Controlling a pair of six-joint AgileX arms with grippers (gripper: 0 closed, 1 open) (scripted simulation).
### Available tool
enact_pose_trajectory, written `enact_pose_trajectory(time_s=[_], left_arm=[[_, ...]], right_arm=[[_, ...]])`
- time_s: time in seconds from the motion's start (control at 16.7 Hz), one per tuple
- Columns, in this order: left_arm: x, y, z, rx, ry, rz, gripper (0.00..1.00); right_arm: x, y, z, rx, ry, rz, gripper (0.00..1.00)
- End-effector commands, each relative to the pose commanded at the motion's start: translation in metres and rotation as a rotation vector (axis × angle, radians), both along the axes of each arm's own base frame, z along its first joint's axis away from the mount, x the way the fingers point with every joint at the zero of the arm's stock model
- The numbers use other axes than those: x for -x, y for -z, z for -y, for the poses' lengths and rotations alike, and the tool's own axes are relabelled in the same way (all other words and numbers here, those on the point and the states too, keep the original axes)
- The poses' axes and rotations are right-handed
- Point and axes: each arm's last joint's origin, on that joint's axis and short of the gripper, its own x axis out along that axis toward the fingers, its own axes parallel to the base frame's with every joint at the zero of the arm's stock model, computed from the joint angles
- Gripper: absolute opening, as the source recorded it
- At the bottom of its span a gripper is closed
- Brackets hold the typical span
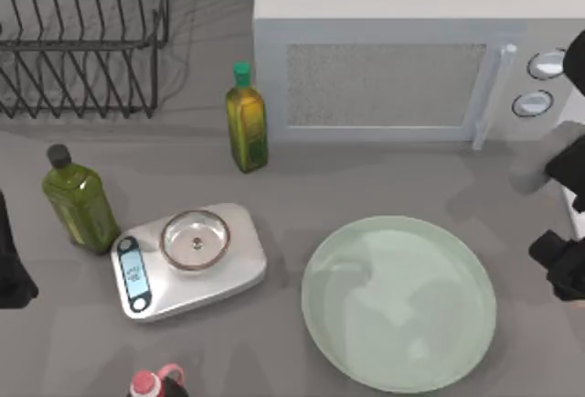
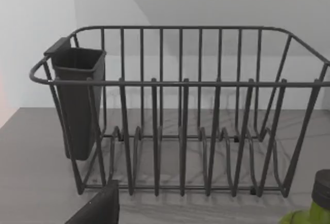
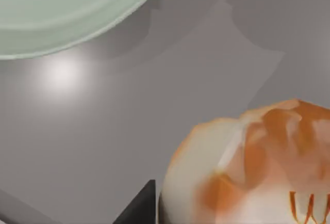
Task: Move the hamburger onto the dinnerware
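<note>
The microwave (image 1: 402, 59) dominates the far right of the grey surface (image 1: 292, 187), and the wire dish rack (image 1: 82, 40) sits at the far left, seen again close up in the left wrist view with a dark cutlery cup (image 2: 77, 100) hooked on its end. Nearer and to the right lies the dinnerware (image 1: 399, 303), the wide pale green plate, and it is bare. So the job is not done: nothing has landed on that plate yet.

Left of the plate a silver kitchen scale (image 1: 187, 264) carries a small clear glass bowl (image 1: 195, 240). A green oil bottle (image 1: 79, 200) stands at the left, a second, slimmer bottle (image 1: 246, 123) with a green cap stands in front of the microwave, and a pink-capped bottle (image 1: 146, 384) peeks in at the near edge.

Now the small one: the hamburger (image 3: 252, 172) looms right up against the right wrist camera, pale bun with orange streaks, the plate's rim off beyond it. The right claw (image 1: 558, 264) hangs at the right edge just beside the plate; it is pinching the hamburger. The left arm waits at the left edge.

My read: the carry and the drop onto the plate remain.
</note>
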Motion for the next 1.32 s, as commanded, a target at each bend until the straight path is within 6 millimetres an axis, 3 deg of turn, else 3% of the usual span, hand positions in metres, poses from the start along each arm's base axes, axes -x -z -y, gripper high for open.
enact_pose_trajectory(time_s=[0.3, 0.66, 0.84, 1.2, 1.32], left_arm=[[0.000, 0.000, 0.000, 0.000, 0.000, 0.000, 1.00], [0.000, 0.000, 0.000, 0.000, 0.000, 0.000, 1.00], [0.000, 0.000, 0.000, 0.000, 0.000, 0.000, 1.00], [0.000, 0.000, 0.000, 0.000, 0.000, 0.000, 1.00], [0.000, 0.000, 0.000, 0.000, 0.000, 0.000, 1.00]], right_arm=[[-0.015, 0.013, -0.066, 0.037, 0.333, -0.011, 0.00], [-0.012, 0.019, -0.132, 0.019, 0.594, 0.039, 0.00], [-0.010, 0.019, -0.146, 0.001, 0.634, 0.056, 0.00], [-0.009, 0.019, -0.145, 0.000, 0.638, 0.055, 0.00], [-0.009, 0.029, -0.147, 0.000, 0.630, 0.055, 0.00]])
